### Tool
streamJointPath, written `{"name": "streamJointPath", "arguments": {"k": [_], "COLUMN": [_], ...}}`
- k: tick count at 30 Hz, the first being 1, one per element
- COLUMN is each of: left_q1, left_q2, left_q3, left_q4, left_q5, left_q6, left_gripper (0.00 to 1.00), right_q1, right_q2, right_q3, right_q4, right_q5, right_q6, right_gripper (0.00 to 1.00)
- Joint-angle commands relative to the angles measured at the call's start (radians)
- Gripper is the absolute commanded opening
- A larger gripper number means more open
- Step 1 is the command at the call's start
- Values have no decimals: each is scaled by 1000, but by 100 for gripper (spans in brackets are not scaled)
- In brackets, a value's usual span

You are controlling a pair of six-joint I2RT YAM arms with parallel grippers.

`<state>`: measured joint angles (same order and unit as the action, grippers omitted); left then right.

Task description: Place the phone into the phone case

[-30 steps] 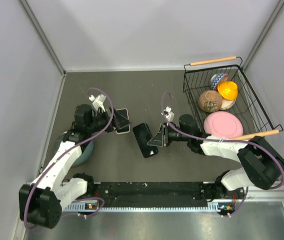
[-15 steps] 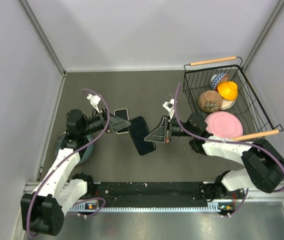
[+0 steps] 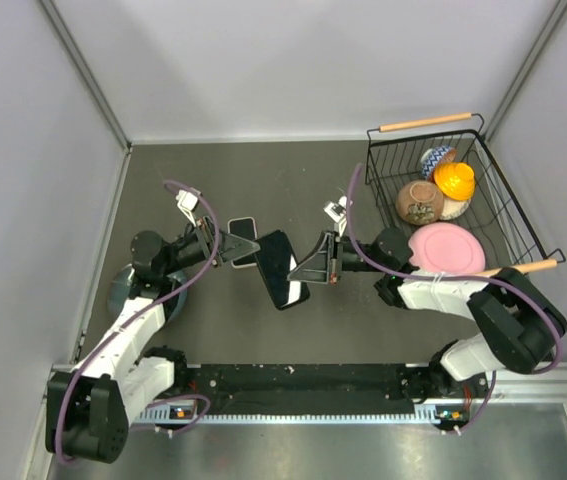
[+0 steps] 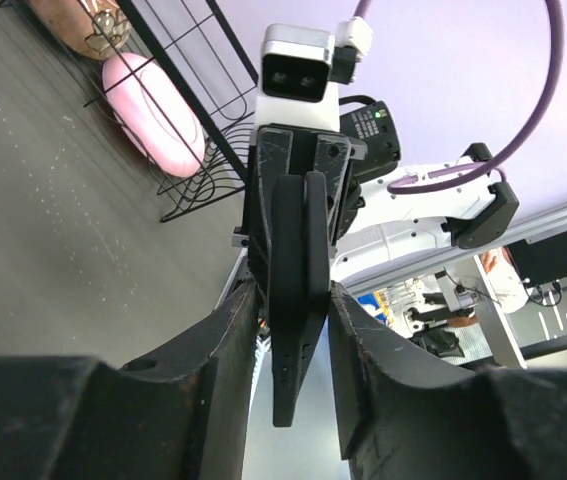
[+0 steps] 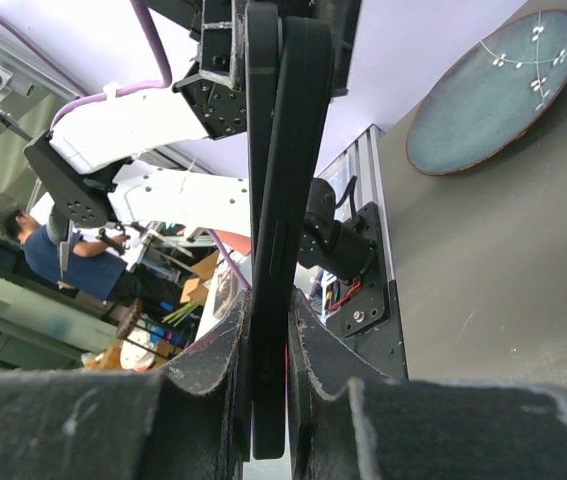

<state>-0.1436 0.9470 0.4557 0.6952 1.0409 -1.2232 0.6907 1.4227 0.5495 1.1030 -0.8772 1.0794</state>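
Note:
A black phone-sized slab (image 3: 281,268) hangs tilted above the table's middle. Edge on in both wrist views it shows two layers pressed together, which I take for the phone (image 5: 263,200) against the phone case (image 5: 303,200). My right gripper (image 3: 301,272) is shut on its right end, with both pads (image 5: 308,345) tight against it. My left gripper (image 3: 247,247) reaches in from the left. Its fingers (image 4: 238,330) straddle the slab's other end (image 4: 293,330) closely, with thin gaps still showing on both sides.
A light-rimmed dark phone-shaped thing (image 3: 244,231) lies flat on the table under the left gripper. A wire basket (image 3: 373,160) at the right holds bowls, an orange object and a pink plate (image 3: 443,248). A blue-grey plate (image 3: 126,290) sits under the left arm.
The right gripper lifted the slab higher and tilted it up. The left gripper drew back, turned toward it, and its jaws narrowed around the slab's free end.

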Motion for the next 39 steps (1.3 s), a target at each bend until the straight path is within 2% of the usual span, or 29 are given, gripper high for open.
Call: {"name": "streamJointPath", "arguments": {"k": [1,2,3,4,5,6,9,11,12,13,14,15,16,18,22,25,26,29,30,31,32,35,37,39], "left_q1": [4,3,-1,-1,-2,-8,-20,-22,-22,-22,-22,-22,-22,-22,-22,-22,-22,-22,-24,-24,-25,-31,-31,-33], "left_q2": [7,9,15,19,21,30,36,35,29,29,24,22,19,21,26,42,47,56,64,67,67,58,62,76], "left_q3": [-3,-2,1,3,6,12,27,35,41,43,46,52,55,60,44,34,35,35,50,66,80,141,178,192], "left_q4": [104,102,102,95,84,67,18,-54,-62,-63,-63,-65,-68,-72,-19,13,13,-14,-51,-153,-218,-449,-525,-536], "left_q5": [18,22,31,36,41,53,74,82,87,91,93,91,88,81,45,47,53,59,59,57,59,45,60,86], "left_q6": [-44,-45,-45,-35,-26,-15,59,114,120,114,108,102,93,79,-21,-33,-29,11,34,115,164,368,466,478], "left_gripper": [33,28,17,11,3,0,0,0,3,13,22,31,44,49,50,43,38,4,0,0,0,0,0,0], "right_q1": [-8,-8,-8,-8,-10,-8,-11,-10,-8,-8,-8,-8,-8,-10,-8,-8,-10,-8,-8,-10,-8,-8,-11,-17], "right_q2": [7,12,15,15,18,19,39,53,67,71,76,84,88,93,110,125,131,139,137,136,134,125,117,114], "right_q3": [6,6,6,9,10,18,38,53,64,66,66,63,61,50,40,24,23,17,15,12,12,27,46,62], "right_q4": [156,155,153,150,141,141,207,228,244,247,251,256,276,296,331,357,369,389,388,388,388,368,319,281], "right_q5": [-5,-8,-6,-5,3,9,15,17,15,15,15,14,7,3,-11,-2,-3,-9,-9,0,4,12,24,35], "right_q6": [13,14,16,14,17,19,69,96,102,102,100,99,99,102,114,126,137,148,148,148,148,146,136,108], "right_gripper": [5,9,11,15,23,26,40,41,36,31,20,16,13,8,7,8,9,14,18,23,34,53,56,56]}}
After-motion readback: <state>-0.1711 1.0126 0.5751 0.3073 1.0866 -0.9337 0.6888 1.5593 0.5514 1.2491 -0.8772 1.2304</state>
